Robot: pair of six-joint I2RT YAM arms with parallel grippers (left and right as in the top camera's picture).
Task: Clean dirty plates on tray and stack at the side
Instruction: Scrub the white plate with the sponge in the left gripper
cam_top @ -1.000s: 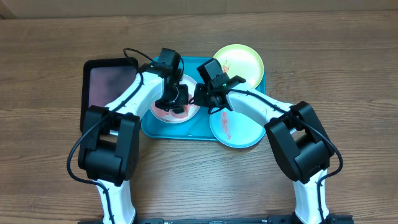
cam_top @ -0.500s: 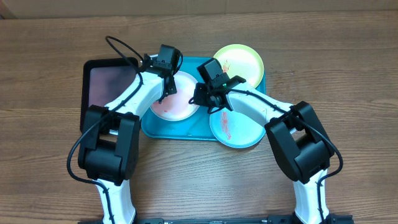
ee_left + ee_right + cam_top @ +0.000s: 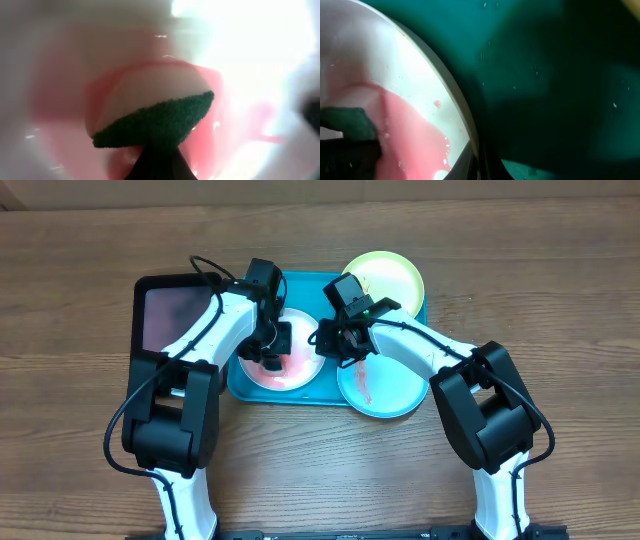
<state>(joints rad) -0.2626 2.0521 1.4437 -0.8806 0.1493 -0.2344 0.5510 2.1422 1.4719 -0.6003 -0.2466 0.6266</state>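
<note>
On the tray's (image 3: 308, 295) left half sits the white plate (image 3: 300, 370), and that's where we find both arms right now. We have the left gripper (image 3: 272, 356) down over the plate's middle, pinched narrow on a dark green sponge (image 3: 160, 117). The left wrist view shows the sponge's flat edge pressed onto the plate, with a pink watery smear spread all around it.

At the side of that plate nearest the tray's centre, we see the right gripper (image 3: 334, 343) low at the rim. The right wrist view gives us the plate's curved rim against the teal tray floor and a dark finger (image 3: 485, 170) at the bottom edge. That gripper is closed at the rim.

At the tray's far right corner lies the yellow-green plate (image 3: 392, 275), a small red-orange streak on it. At the tray's near right corner, the light blue plate (image 3: 388, 392) hangs out over the rim above the bench (image 3: 560, 300), a red-orange streak across it. Just beside the tray's left edge sits a black tray (image 3: 170, 315) with a pinkish inside.
</note>
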